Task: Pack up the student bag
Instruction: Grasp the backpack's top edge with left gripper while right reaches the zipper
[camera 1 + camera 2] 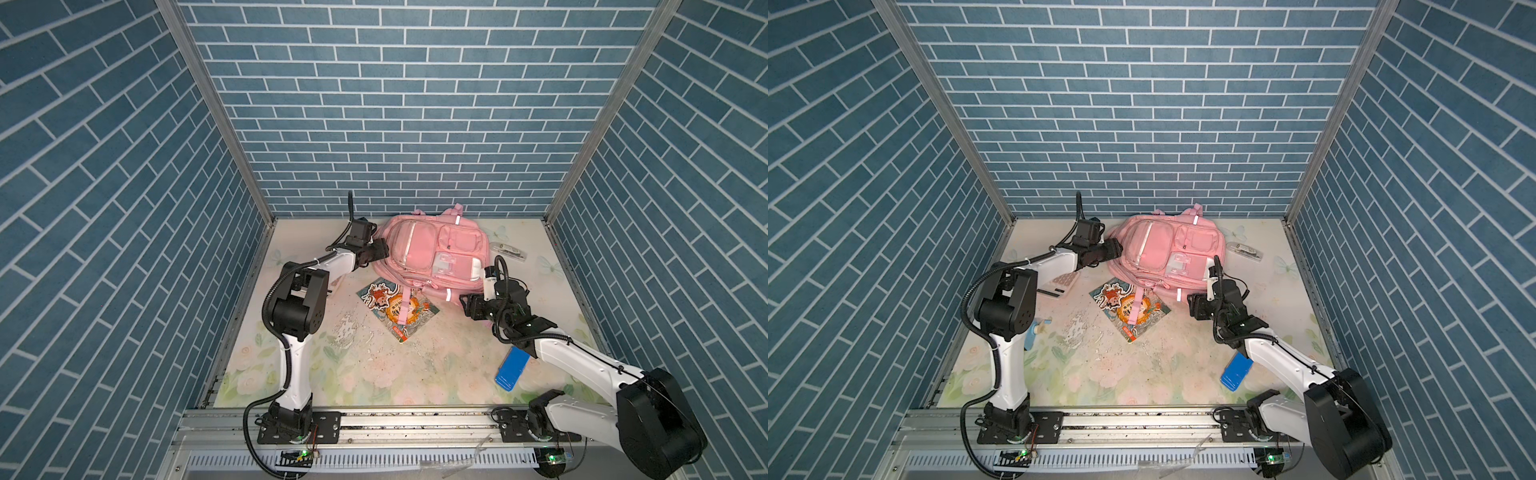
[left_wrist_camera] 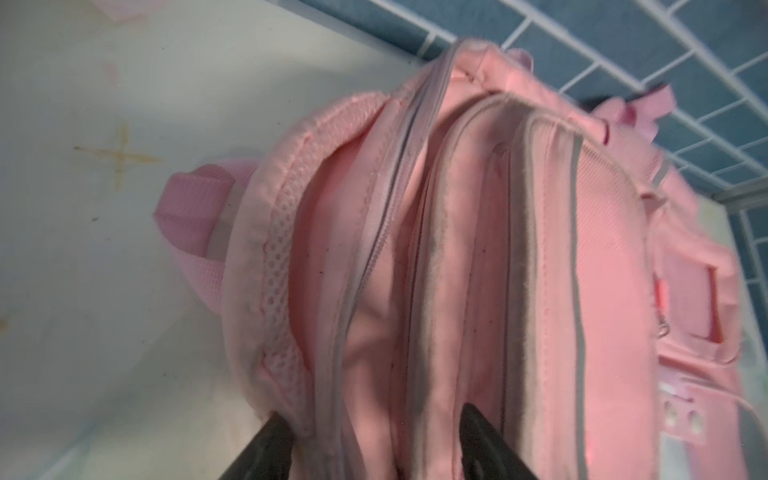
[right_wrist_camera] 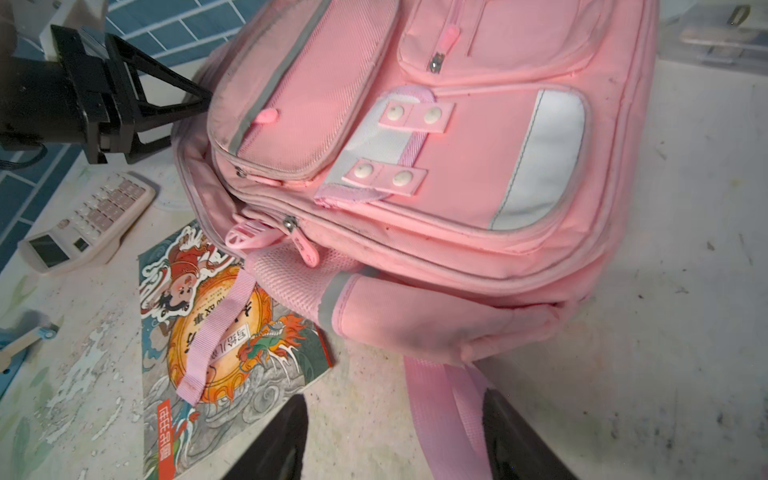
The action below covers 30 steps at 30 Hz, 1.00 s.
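Note:
The student bag (image 1: 432, 253) (image 1: 1167, 253) is a big pink backpack lying front-up at the back of the table. My left gripper (image 1: 384, 251) (image 1: 1119, 249) is at its left side. In the left wrist view this gripper (image 2: 376, 415) is open, and its black fingers straddle a thick fold of the bag (image 2: 457, 249) by the main zip, tips against the fabric. My right gripper (image 1: 462, 301) (image 1: 1192, 307) sits low at the bag's near right corner. It (image 3: 395, 407) is open, with a pink strap (image 3: 449, 407) lying between the fingers beside one of them, above bare table.
A colourful picture book (image 1: 399, 309) (image 3: 216, 332) lies in front of the bag with a thin pink strap across it. A calculator (image 1: 1065, 282) (image 3: 87, 224) sits left, a clear pencil case (image 1: 509, 249) back right, a blue box (image 1: 513, 370) under the right arm.

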Each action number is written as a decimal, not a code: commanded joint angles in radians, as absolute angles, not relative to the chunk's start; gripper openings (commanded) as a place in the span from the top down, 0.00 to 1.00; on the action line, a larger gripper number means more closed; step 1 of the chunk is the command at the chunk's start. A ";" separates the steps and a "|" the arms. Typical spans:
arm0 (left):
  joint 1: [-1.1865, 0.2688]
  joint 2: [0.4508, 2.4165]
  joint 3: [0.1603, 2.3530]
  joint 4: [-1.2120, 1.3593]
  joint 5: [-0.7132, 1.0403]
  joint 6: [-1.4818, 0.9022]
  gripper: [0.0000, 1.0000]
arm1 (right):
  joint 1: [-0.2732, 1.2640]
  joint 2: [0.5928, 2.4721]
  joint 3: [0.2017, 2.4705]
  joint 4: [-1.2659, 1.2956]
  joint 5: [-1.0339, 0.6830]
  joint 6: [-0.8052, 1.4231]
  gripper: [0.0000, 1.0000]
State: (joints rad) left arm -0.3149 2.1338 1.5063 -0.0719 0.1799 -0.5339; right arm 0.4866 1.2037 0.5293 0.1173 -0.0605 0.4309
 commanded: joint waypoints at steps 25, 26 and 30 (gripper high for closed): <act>-0.438 1.581 0.941 0.299 0.351 -1.025 1.00 | 0.293 1.322 0.653 0.110 -0.124 0.191 0.35; -0.441 1.559 0.925 0.318 0.335 -1.049 1.00 | 0.293 1.305 0.650 0.110 -0.139 0.180 0.35; -0.458 1.486 0.896 0.341 0.270 -1.107 1.00 | 0.298 1.185 0.597 0.115 -0.202 0.169 0.37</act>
State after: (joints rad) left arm -0.4419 1.5551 0.8963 0.2089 0.2989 -1.0161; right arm 0.2909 1.2827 0.6094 0.0814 -0.1265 0.2260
